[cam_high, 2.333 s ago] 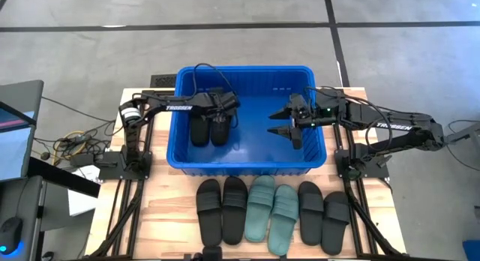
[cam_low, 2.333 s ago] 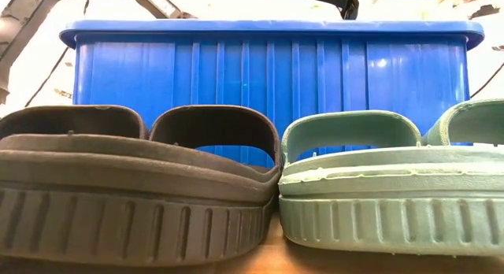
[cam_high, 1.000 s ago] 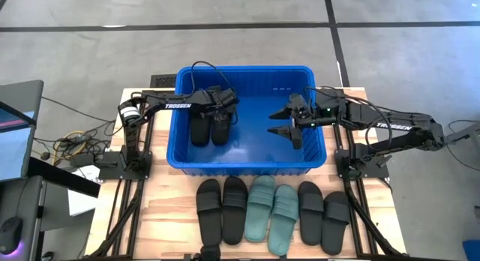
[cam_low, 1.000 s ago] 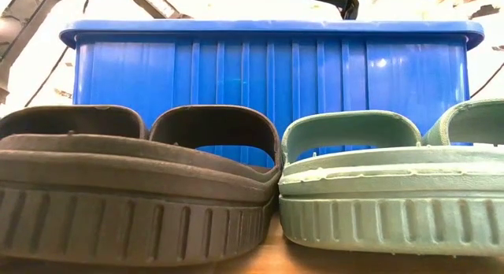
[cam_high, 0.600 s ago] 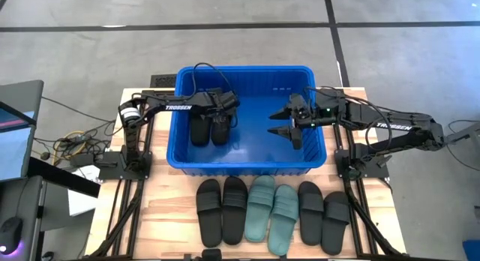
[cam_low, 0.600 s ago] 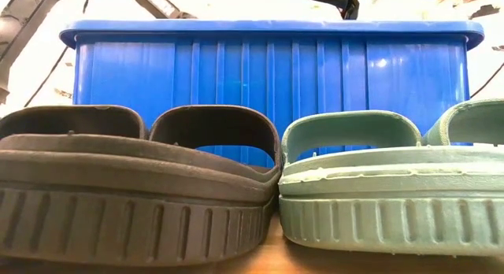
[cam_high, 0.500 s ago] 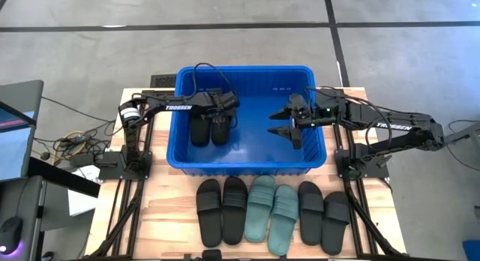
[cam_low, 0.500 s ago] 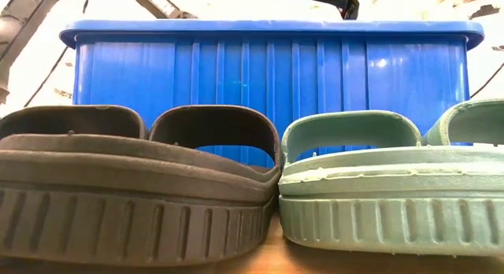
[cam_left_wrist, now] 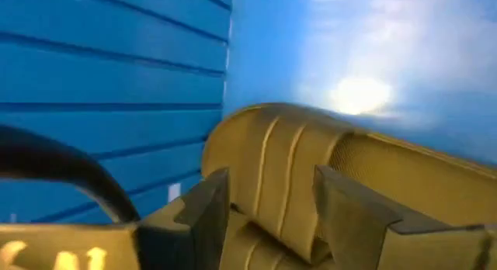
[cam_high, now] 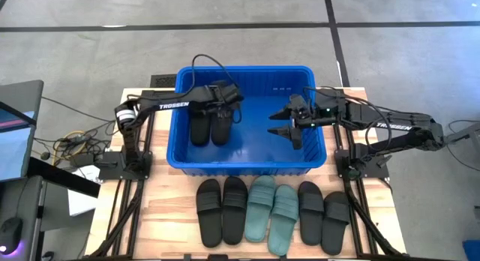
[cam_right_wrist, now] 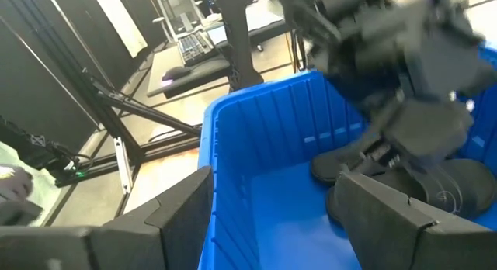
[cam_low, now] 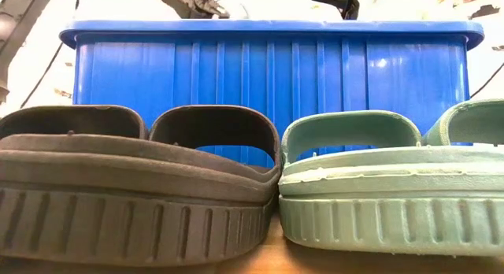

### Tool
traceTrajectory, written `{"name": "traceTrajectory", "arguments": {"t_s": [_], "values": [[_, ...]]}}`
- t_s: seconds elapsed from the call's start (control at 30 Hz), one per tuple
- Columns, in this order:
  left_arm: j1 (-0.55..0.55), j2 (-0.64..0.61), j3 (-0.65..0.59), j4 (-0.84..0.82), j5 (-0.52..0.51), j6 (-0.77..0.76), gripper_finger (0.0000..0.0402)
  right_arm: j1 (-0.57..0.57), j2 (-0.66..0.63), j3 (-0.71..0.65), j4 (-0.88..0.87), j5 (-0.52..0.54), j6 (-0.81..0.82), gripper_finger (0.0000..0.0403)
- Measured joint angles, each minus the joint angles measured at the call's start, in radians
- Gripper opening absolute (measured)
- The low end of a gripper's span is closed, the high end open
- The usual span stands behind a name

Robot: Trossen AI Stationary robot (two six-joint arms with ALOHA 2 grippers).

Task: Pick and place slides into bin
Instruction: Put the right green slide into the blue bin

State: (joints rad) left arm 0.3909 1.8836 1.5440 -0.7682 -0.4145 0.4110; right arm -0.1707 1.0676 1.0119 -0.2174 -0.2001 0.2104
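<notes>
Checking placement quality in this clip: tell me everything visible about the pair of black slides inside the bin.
The two black slides lie side by side, touching, on the floor of the blue bin, in its left half. They look like matte rubber. The left gripper is over their far ends, jaws open; whether it touches them is unclear.

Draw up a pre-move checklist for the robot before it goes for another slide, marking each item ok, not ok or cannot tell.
1. Two black slides lie inside the bin: ok.
2. Left gripper open and clear of those slides: open, but it sits right over them; whether it touches them, cannot tell.
3. Right gripper open and empty: ok, it hovers over the bin's right half.
4. Slides left on the table: six in a row, four black and two teal slides, so not ok yet.
5. Room in the bin for more: ok, blue floor shows between the grippers.
</notes>
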Motion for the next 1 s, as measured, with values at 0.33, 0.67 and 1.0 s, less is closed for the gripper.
{"name": "traceTrajectory", "arguments": {"t_s": [0.33, 0.67, 1.0], "values": [[-0.080, -0.045, 0.203, -0.173, 0.008, 0.038, 0.0172, 0.000, 0.000, 0.000, -0.009, 0.000, -0.023, 0.0255], [-0.187, -0.048, 0.403, -0.272, -0.287, 0.062, 0.0171, 0.000, 0.000, 0.000, -0.008, -0.006, -0.034, 0.0255], [-0.330, -0.046, 0.482, -0.328, -0.595, 0.140, 0.0171, 0.000, 0.000, 0.000, -0.008, -0.018, -0.035, 0.0255]]}}
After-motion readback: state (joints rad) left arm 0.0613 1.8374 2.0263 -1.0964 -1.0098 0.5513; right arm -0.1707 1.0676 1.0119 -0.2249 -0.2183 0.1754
